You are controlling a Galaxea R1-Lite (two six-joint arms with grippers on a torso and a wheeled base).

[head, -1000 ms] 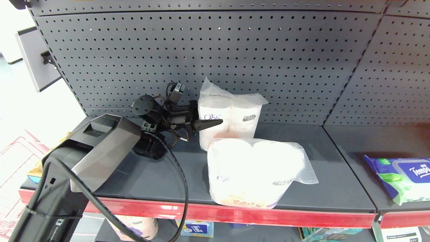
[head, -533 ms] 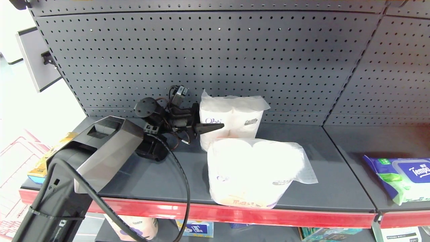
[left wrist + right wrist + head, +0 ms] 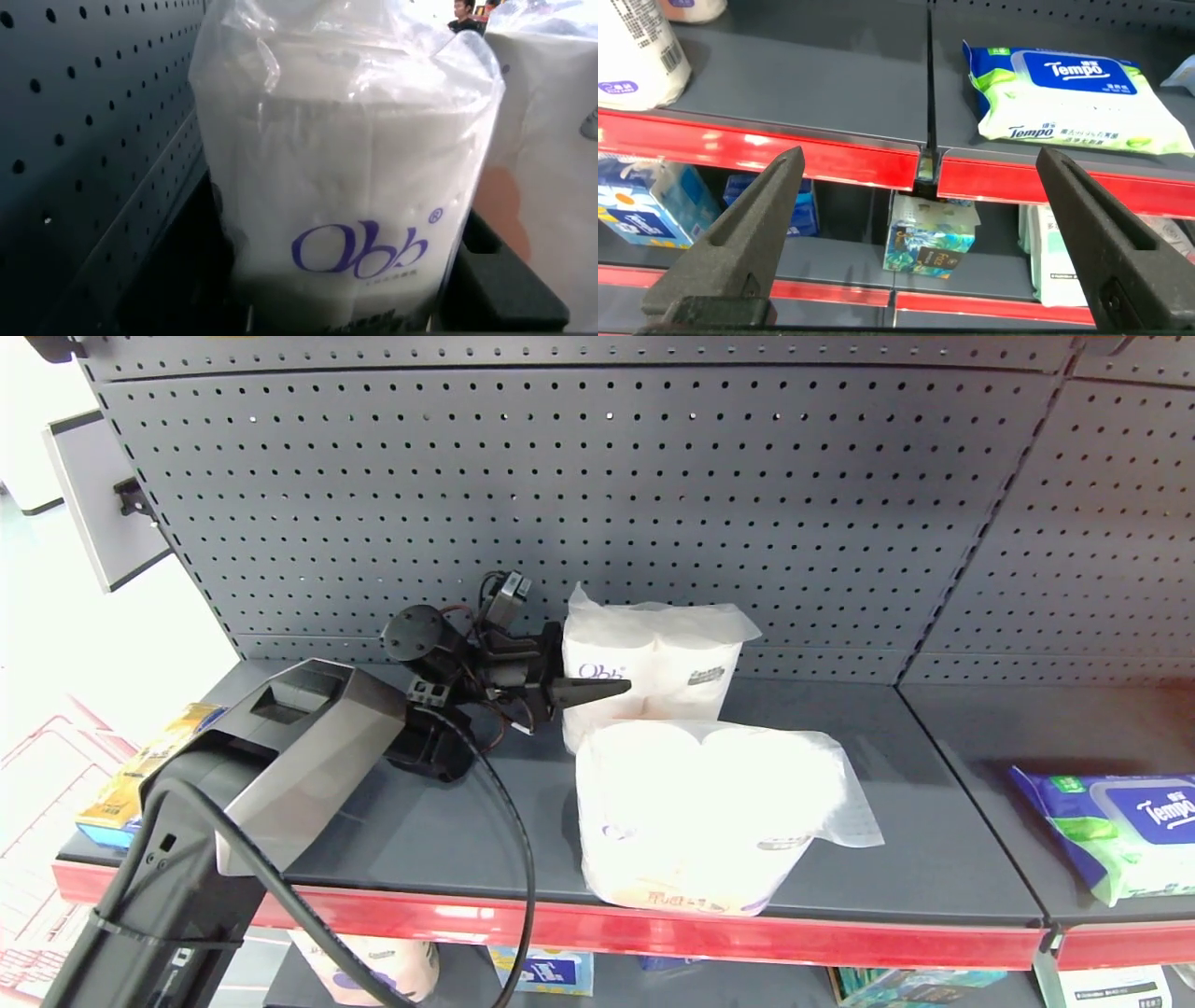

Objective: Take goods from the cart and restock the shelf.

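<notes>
Shelf [image 3: 420, 821]: grey deck, red front edge, pegboard back.
Front roll pack [image 3: 700, 812]: lay near the front edge.
Rear roll pack [image 3: 663, 663]: stood upright at the pegboard, just behind the front pack.
Wipes pack [image 3: 1120, 826]: lay in the bay to the right.
Left end effector [image 3: 602, 683]: clenched on the rear roll pack.
Right end effector [image 3: 920, 159]: released, fingers wide apart, before the red edge.

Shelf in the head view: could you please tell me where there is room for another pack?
Bare shelf board lies right of the back pack and front pack, up to the wet wipes pack, and front-left between the left arm and front pack. It is crowded at the back, where the left tool grips the back pack.
</notes>
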